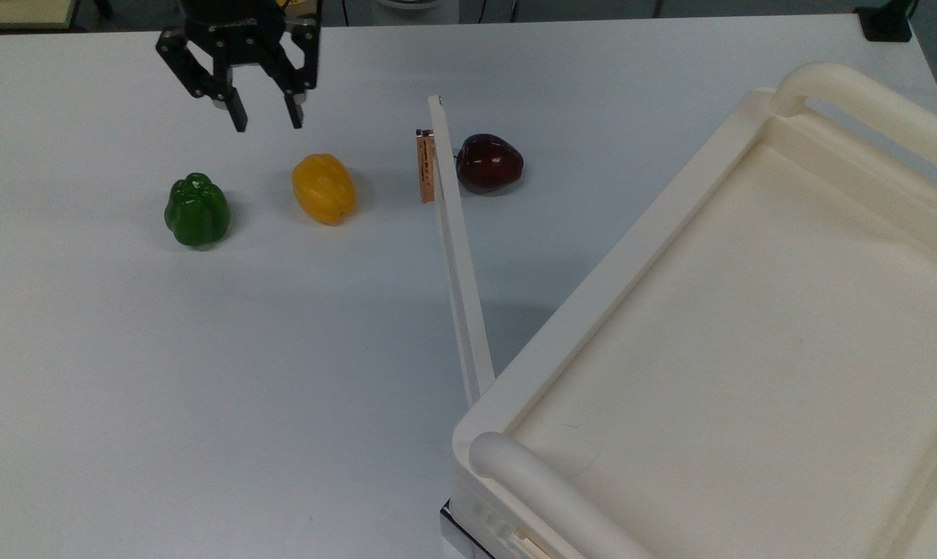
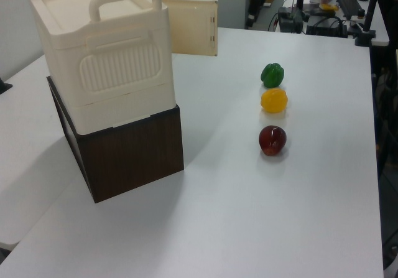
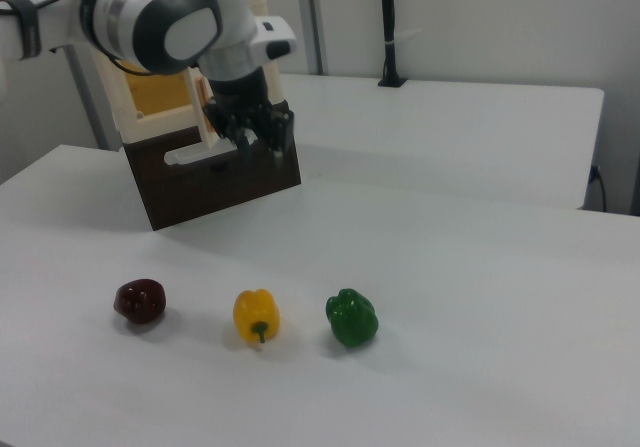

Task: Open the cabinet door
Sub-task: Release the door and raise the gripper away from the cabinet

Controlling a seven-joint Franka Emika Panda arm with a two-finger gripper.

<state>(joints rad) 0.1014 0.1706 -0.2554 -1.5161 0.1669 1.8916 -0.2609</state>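
The thin flat white cabinet door (image 1: 456, 256) stands swung well out from the large cream-white plastic cabinet (image 1: 740, 326), hinged at the corner nearest the top view's bottom, its free end carrying a small copper-coloured handle strip (image 1: 425, 166); in the left view the door (image 2: 189, 35) sticks out to the left view's right from the cabinet (image 2: 106, 60), showing its pale yellowish inner face. The cabinet has a recessed tray-like top with thick rounded bar handles and sits on a dark brown wood-grain box (image 2: 127, 157). Just beside the door's free end, on the top view's right of it, lies a dark red toy apple (image 1: 489, 162); whether the two touch is hard to tell. On the other side lie a yellow toy bell pepper (image 1: 324, 189) and, further to the top view's left, a green toy bell pepper (image 1: 196, 210), the three in a row. The black two-finger gripper (image 1: 265, 121) hangs above the surface well apart from the door, over the gap behind the two peppers, its jaws spread wide and holding nothing. All rests on a plain white surface (image 1: 204, 373); in the left view, desks with cables and equipment stand beyond it.
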